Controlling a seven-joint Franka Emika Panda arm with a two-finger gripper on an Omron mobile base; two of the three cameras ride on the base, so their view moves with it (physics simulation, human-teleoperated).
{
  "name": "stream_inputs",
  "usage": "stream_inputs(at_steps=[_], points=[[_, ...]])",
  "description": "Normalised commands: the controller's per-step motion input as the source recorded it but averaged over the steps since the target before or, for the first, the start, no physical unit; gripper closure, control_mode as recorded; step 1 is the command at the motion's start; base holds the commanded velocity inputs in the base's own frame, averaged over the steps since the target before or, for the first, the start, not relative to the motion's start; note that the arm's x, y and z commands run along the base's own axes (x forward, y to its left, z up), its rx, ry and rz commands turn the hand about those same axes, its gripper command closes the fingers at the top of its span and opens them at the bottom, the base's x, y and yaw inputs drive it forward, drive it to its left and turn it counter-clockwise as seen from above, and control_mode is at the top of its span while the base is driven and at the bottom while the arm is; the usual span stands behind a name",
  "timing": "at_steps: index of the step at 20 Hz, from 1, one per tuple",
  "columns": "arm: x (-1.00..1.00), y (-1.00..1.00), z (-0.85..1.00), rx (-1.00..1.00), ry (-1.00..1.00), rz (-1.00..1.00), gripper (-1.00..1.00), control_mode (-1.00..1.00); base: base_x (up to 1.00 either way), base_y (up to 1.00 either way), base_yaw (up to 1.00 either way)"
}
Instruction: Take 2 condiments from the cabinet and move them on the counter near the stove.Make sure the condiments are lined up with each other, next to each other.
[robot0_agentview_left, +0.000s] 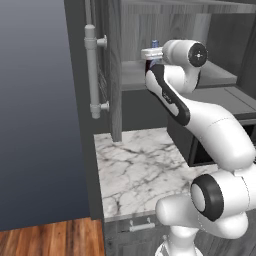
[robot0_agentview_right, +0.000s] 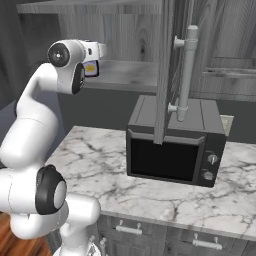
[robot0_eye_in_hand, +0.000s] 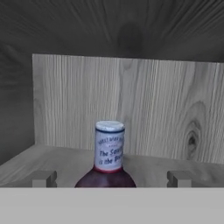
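Hand view puts you right in front of 1 sauce bottle, standing upright on the cabinet shelf with the pale wood-grain back wall behind it. Your gripper is spread wide: 1 fingertip sits low on the left, the other low on the right, and the bottle's dark shoulders rise between them, a touch left of centre. Neither fingertip touches the glass; you can see clear shelf on both sides of the bottle. Its label reads toward you, wrapped around the narrow neck under the cap.

Left base view shows your arm stretched up and into the open cabinet, with the blue cap of the bottle peeking just beyond the wrist. The door stands swung out, its long pale bar handle facing you. Right base view gives you a yellow-white label tucked right beside the hand at shelf height. Below the shelf sits the black microwave on a marble top, well under your hand.
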Motion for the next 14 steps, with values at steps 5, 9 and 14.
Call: stream_inputs(at_steps=[5, 9, 14], points=[[0.08, 0.01, 0.00, 0.00, 0.00, 0.00, -1.00, -1.00, 0.00, 0.00, 0.00], [0.06, 0.00, 0.00, 0.00, 0.00, 0.00, -1.00, -1.00, 0.00, 0.00, 0.00], [0.07, 0.01, 0.00, 0.00, 0.00, 0.00, -1.00, -1.00, 0.00, 0.00, 0.00]])
